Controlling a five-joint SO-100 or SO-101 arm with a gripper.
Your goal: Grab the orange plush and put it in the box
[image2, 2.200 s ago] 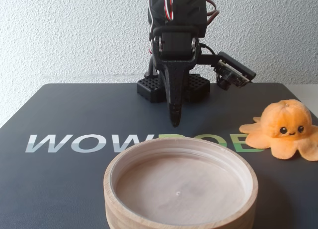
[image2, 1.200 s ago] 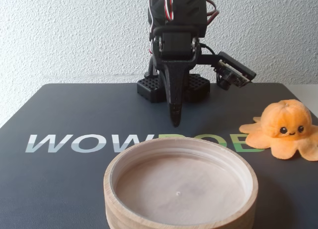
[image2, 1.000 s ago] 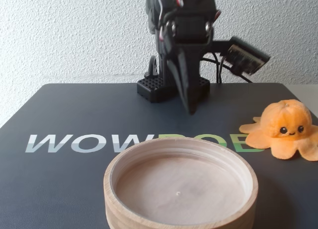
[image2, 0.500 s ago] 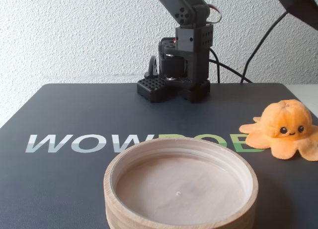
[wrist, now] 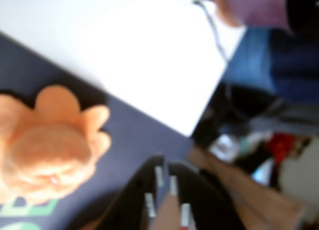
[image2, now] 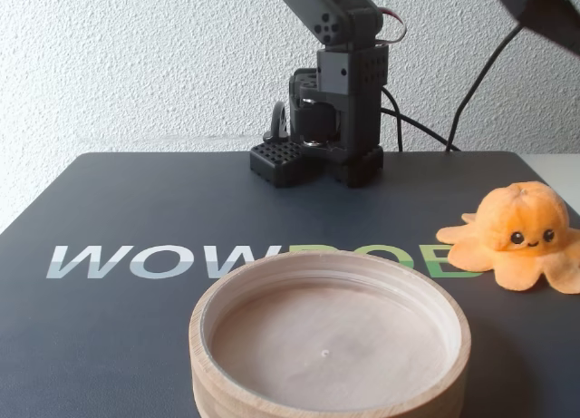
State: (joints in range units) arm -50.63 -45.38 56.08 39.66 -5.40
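Fixed view: my arm's base at the back, tray in front, octopus at the right edge.

I see the orange plush (image2: pixel 517 234) sitting upright on the dark mat (image2: pixel 118 209) at the right of the frame, its eyes and smile facing the camera, well apart from the box (image2: pixel 329 407), which stands empty at lower centre and covers part of the mat's lettering (image2: pixel 172 259). My arm's black base (image2: pixel 328 119) rises at upper centre before a white textured wall (image2: pixel 136 55), with cables (image2: pixel 471 92) trailing right.
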